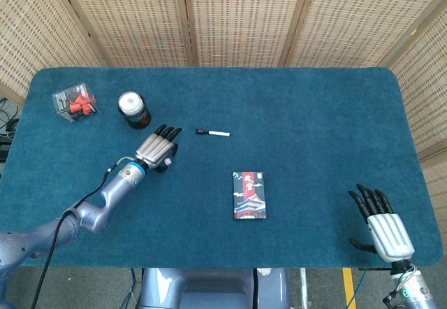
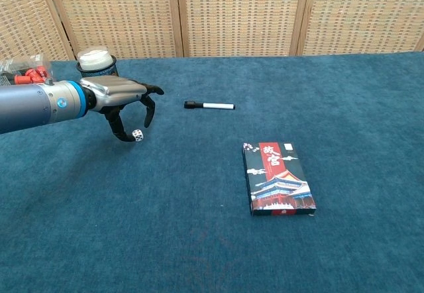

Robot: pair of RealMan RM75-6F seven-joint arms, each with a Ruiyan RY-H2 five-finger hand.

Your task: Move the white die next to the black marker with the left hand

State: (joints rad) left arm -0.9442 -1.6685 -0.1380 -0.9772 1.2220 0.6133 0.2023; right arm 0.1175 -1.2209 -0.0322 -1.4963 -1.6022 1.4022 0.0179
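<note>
Two hands show, and only the left hand (image 2: 118,99) is at work: it arches over the white die (image 2: 137,134), thumb and fingers spread on either side, apparently not yet clamping, so the die lies on the blue table (image 2: 199,227), well left of the black marker (image 2: 209,105). Right hand (image 1: 386,228) rests open, holding nothing.

Card box (image 2: 278,177) — jar (image 1: 132,108) — red-filled case (image 1: 74,102)
</note>
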